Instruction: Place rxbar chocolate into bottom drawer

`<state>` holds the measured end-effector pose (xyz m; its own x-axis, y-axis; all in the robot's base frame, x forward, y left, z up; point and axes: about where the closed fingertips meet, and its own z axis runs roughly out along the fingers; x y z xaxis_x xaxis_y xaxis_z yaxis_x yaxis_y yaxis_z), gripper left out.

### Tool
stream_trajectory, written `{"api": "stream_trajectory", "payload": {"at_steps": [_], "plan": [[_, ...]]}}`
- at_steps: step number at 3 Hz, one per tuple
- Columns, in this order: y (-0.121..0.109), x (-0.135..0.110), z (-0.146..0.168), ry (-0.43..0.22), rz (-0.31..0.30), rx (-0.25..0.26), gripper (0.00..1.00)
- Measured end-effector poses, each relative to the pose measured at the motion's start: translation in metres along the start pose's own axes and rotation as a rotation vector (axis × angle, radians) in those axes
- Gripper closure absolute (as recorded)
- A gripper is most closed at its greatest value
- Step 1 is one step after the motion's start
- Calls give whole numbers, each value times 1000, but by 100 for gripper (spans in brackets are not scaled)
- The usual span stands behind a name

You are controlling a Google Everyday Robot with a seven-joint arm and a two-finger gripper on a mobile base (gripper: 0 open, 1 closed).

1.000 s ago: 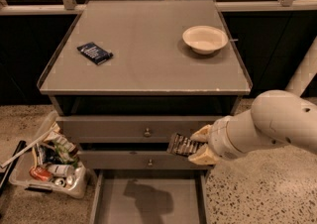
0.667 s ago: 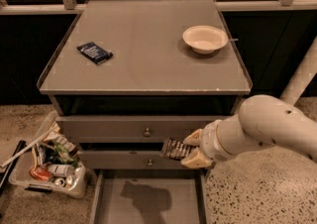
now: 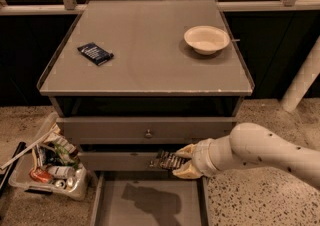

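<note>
**End effector.** The end effector [image 3: 179, 161] sits at lower centre of the frame, reached in from the right on a white arm [image 3: 265, 152]. It is level with the front of the middle drawer [image 3: 115, 161] and just above the back edge of the open drawer below. Its two pale fingers [image 3: 186, 150] stand one above the other and are closed down on an object, with only the thickness of that object between them.

**Object held.** The rxbar chocolate [image 3: 167, 160] is pinched at its right end between the fingers. It lies roughly level. Its left end sticks out to the left, in front of the middle drawer face. The wrapper is dark with pale lettering, which cannot be read from here.

**Bottom drawer.** The bottom drawer [image 3: 192, 207] is pulled out at the bottom centre of the frame. A dark shadow lies across its grey floor. The bar is above the drawer's rear edge and is not resting in it.

**Other items.** The top drawer [image 3: 100, 131] is shut, with a small round knob [image 3: 148, 133] at its centre. On the counter [image 3: 150, 65] a dark blue packet [image 3: 95, 53] lies at the left and a cream bowl [image 3: 206, 39] sits at the right, the two well apart. A clear bin [image 3: 75, 190] of mixed packets stands on the speckled floor [image 3: 250, 205] at lower left, beside the cabinet.
</note>
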<state>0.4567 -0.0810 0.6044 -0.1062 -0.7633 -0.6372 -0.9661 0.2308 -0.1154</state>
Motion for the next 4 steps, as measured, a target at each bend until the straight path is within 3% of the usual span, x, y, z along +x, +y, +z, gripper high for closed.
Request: {"api": "stream_trajectory", "payload": {"at_steps": [1, 2, 3, 4], "plan": [[1, 22, 31, -62, -2, 27, 100], [1, 46, 60, -78, 13, 37, 100], [7, 79, 99, -63, 72, -2, 100], [7, 79, 99, -63, 72, -3, 100]]}}
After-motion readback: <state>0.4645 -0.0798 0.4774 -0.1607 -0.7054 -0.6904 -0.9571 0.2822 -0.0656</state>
